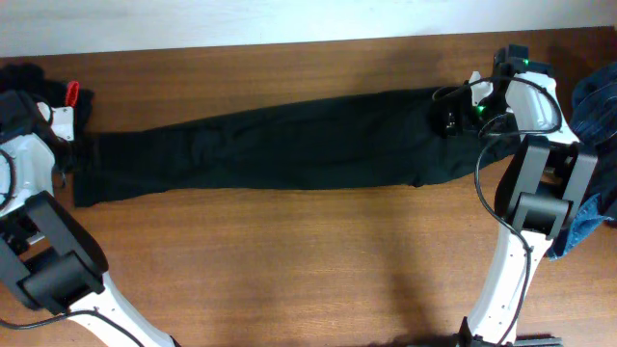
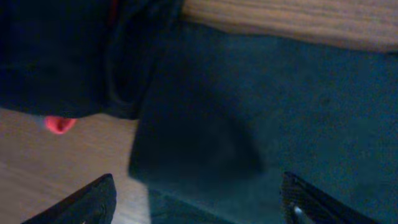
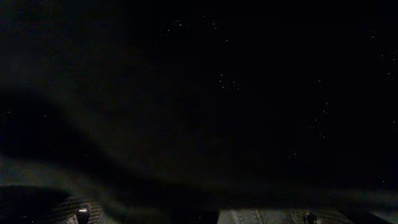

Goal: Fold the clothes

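Jeans (image 1: 270, 145) lie in one long black band across the wooden table (image 1: 318, 260), leg on leg, so the lengthwise fold looks done. The left gripper (image 2: 199, 202) hovers over their left end, jaws wide and empty. The right gripper (image 1: 451, 111) sits at their right end; whether it grips, I cannot tell. Next, one end likely needs pinching and carrying across. Cloth looks matte, soft, faintly creased.

Blue denim (image 1: 603, 101) cut off at the edge; right wrist view nearly black
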You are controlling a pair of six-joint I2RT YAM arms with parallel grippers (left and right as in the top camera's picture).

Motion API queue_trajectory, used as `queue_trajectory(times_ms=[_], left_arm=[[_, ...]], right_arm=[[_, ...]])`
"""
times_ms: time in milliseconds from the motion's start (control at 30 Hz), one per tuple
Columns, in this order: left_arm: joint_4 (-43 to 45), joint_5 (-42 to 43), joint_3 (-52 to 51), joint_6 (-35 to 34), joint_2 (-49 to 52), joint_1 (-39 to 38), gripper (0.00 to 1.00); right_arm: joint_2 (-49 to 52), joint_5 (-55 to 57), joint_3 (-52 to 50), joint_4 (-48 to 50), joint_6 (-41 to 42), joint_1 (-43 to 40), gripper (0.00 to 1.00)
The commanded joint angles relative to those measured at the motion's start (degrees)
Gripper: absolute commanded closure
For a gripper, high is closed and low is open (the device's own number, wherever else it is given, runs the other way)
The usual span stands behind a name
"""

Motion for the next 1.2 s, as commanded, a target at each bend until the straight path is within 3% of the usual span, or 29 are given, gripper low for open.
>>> queue_trajectory(times_ms=[0,433,1167], left_arm=[[2.8,2.1,-2.5,2.3,-0.5,0.3,0.16],[11.6,3.6,-6.4,2.2,-0.5,0.3,0.16],[13.1,3.5,-6.6,-0.4,-0.4,3.0,0.20]], right_arm=[[2.1,0.7,-1.0,0.7,0.1,0.2,0.01],[2.1,0.7,-1.0,0.7,0.1,0.2,0.01],[2.1,0.7,-1.0,0.7,0.1,0.2,0.01]])
